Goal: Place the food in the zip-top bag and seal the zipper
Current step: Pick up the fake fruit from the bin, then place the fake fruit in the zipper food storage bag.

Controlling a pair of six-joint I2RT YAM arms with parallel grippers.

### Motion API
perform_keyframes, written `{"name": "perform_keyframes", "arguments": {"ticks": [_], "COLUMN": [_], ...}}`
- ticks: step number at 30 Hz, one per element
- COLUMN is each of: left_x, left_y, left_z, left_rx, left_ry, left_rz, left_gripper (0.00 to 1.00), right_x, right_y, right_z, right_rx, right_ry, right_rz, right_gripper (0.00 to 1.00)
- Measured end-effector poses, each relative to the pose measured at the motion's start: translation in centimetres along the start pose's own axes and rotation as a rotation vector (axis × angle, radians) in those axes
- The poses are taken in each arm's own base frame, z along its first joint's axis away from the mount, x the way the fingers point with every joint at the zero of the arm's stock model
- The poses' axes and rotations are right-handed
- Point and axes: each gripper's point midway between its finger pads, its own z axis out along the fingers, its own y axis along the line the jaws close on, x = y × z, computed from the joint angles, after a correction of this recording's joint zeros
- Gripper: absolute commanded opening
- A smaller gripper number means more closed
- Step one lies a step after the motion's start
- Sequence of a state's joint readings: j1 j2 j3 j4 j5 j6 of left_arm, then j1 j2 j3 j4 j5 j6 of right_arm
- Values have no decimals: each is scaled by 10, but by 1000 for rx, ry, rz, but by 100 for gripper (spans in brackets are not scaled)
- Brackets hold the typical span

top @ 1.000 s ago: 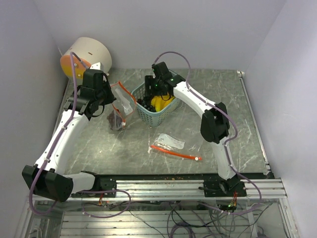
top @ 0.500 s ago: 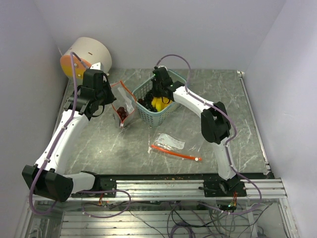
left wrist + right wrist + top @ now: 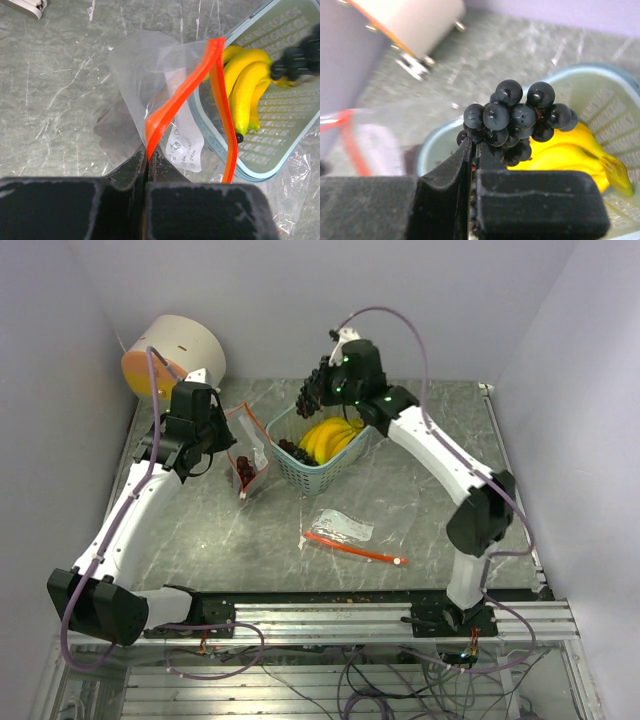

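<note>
My left gripper (image 3: 148, 156) is shut on the orange zipper edge of the clear zip-top bag (image 3: 150, 70), holding its mouth up beside the basket. In the top view the bag (image 3: 248, 452) hangs from the left gripper (image 3: 230, 443) with dark red grapes (image 3: 243, 471) inside. Above the teal mesh basket (image 3: 322, 468), the right gripper (image 3: 325, 388) is shut on a blue-black grape cluster (image 3: 312, 397). The right wrist view shows that cluster (image 3: 520, 119) at the right gripper (image 3: 473, 146), over the yellow bananas (image 3: 575, 150). The bananas (image 3: 332, 436) and more dark grapes (image 3: 291, 448) lie in the basket.
A white and orange drum (image 3: 175, 355) stands at the back left corner. A second small clear bag (image 3: 341, 525) and a loose orange zipper strip (image 3: 355, 549) lie on the grey table in front of the basket. Walls close in on three sides.
The right gripper went down into the basket, shut on the blue-black grapes and lifted them up above the basket's rim. The left gripper kept its hold on the bag.
</note>
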State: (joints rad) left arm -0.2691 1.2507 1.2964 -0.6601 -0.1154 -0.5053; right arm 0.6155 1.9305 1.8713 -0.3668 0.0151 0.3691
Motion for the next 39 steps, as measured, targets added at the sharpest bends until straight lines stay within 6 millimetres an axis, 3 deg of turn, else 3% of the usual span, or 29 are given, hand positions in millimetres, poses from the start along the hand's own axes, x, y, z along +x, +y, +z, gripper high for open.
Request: {"name": "perform_keyframes", "arguments": {"ticks": [5,8,11,14,21,27,30,33,37,39], "left_x": [9,14,16,16,18,18,18,17,10,7], "left_y": [1,0,-3,-5,-7,-9,-9,-10,-14,-15], "left_z": [10,17,23,25,25,25,24,22,16,15], "left_rx": [1,7,18,29,39,48,48,54,67,73], "left_ry": [20,36,46,52,58,63,63,60,43,37], "left_rz": [-2,-5,-9,-13,-13,-13,-12,-12,-14,-14], "left_gripper": [7,7,7,7,7,7,7,7,7,7], "right_x": [-63,-80,-81,-73,-16,13,27,42,68,82], "right_y": [47,75,97,118,156,183,181,166,149,142], "right_z": [-64,-85,-96,-103,-104,-101,-89,-72,-48,-38], "right_rx": [-199,-335,-455,-559,-711,-770,-726,-639,-559,-524], "right_ry": [-132,-158,-145,-119,26,91,115,146,209,243], "right_rz": [-1,-3,6,19,37,11,3,-6,-23,-31], "right_gripper": [0,0,0,0,0,0,0,1,27,49]}}
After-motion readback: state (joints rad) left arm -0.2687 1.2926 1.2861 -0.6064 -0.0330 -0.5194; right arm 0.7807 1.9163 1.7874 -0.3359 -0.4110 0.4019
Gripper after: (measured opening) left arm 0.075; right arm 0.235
